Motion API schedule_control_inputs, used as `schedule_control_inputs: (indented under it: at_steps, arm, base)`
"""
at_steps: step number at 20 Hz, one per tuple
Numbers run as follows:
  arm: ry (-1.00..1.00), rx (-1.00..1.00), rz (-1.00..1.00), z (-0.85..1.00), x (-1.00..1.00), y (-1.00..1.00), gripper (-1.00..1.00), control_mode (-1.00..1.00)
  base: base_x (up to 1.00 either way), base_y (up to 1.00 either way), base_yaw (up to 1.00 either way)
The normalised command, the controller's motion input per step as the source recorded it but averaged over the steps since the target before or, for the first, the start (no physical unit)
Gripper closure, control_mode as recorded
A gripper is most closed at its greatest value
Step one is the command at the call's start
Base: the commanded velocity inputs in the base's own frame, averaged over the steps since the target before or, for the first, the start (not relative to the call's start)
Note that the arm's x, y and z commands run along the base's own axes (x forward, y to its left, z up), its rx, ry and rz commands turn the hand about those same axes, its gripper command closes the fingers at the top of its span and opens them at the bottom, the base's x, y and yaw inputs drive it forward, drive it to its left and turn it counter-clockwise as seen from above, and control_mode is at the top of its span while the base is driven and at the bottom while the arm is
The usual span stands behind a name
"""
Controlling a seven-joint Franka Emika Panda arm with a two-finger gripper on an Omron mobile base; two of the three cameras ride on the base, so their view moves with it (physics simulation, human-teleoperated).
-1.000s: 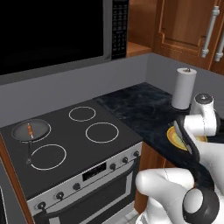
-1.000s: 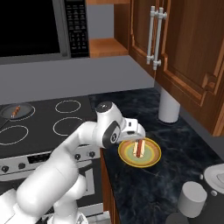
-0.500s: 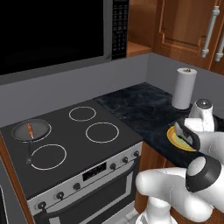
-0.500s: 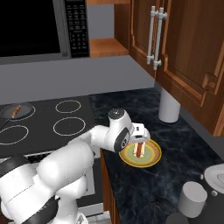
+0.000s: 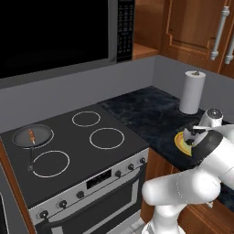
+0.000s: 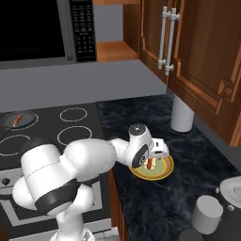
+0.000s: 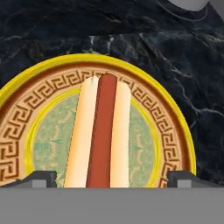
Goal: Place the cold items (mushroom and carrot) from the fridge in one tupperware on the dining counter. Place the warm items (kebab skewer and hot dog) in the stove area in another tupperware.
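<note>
The hot dog (image 7: 103, 135), a red sausage in a pale bun, lies on a round yellow plate (image 7: 26, 87) on the black counter right of the stove. My gripper (image 7: 111, 179) hangs open just above it, a dark fingertip (image 7: 39, 178) on either side of the bun, touching nothing. From the right base view, the hand (image 6: 155, 157) covers most of the hot dog (image 6: 149, 163) on the plate (image 6: 162, 173). In the left base view the gripper (image 5: 194, 135) is over the plate (image 5: 180, 142). The kebab skewer (image 5: 31, 135) lies in a small pan on the stove's back left burner (image 6: 18, 119).
A white paper towel roll (image 5: 192, 91) stands upright behind the plate by the wall. A grey cup (image 6: 207, 212) and a grey appliance (image 6: 233, 188) sit at the near right of the counter. Wooden cabinets hang overhead. The other stove burners (image 5: 107, 138) are bare.
My arm has dropped slightly, bringing the hand from higher over the plate to low over the hot dog. The jaws stayed open.
</note>
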Motion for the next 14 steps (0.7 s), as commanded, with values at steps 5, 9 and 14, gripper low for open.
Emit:
schedule_control_inputs:
  at_steps: [5,9,14]
  arm:
    - [0.0,0.0,0.0,-0.32,0.26,-0.02,-1.0,-1.0]
    - [0.0,0.0,0.0,-0.3,0.24,0.0,-1.0,-1.0]
    - [0.0,0.0,0.0,-0.31,0.2,0.0,-1.0,-1.0]
  base:
    - [0.0,0.0,0.0]
    - [0.0,0.0,0.0]
    - [0.0,0.0,0.0]
